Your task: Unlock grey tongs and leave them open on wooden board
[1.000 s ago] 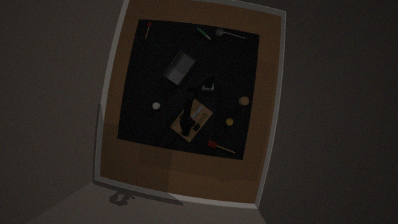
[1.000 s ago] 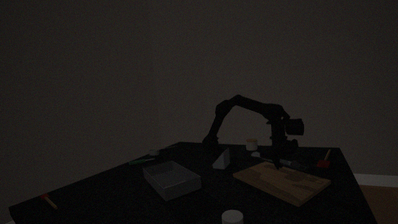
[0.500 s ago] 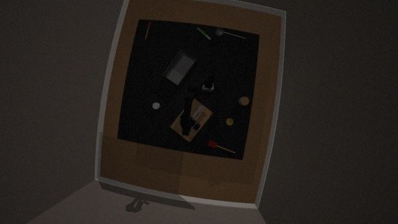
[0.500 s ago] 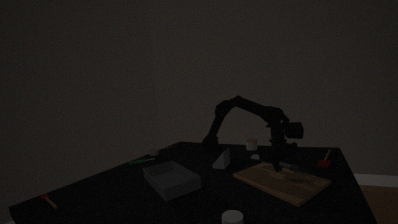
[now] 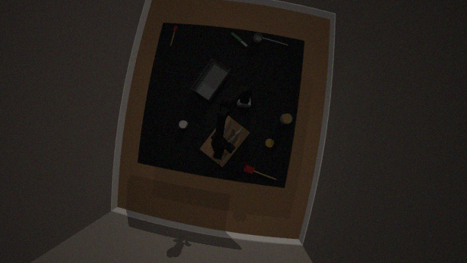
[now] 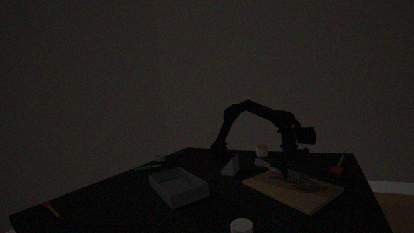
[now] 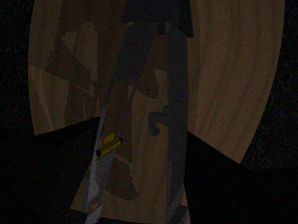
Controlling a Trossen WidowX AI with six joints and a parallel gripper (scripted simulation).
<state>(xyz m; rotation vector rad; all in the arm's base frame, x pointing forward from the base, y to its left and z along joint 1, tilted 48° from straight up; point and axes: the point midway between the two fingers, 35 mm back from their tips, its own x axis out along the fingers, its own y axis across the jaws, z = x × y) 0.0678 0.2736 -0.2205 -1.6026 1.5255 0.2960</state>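
Observation:
The grey tongs (image 5: 235, 134) (image 6: 296, 173) (image 7: 177, 90) lie low over the wooden board (image 5: 205, 148) (image 6: 308, 205) (image 7: 240, 75), apparently resting on it. In the wrist view their arms are spread in a V from the dark hinge end (image 7: 157, 15) at the top. A yellow pin (image 7: 110, 145) shows on the left arm and a small hook (image 7: 157, 120) on the right. My gripper (image 6: 285, 178) (image 7: 141, 130) points down and is partly open, its black fingers outside the two arms. Contact is too dark to tell. The roasting tin (image 6: 191, 197) holds no tongs.
A grey wedge (image 5: 244, 103) (image 6: 231, 170) stands between tin and board. A white cylinder (image 5: 183, 124) (image 6: 242, 225) is on the board's other side. A yellow cylinder (image 5: 269, 143), a tan-topped jar (image 5: 286, 119) (image 6: 261, 151) and a red spatula (image 5: 249, 168) (image 6: 336, 170) stand or lie beyond the board.

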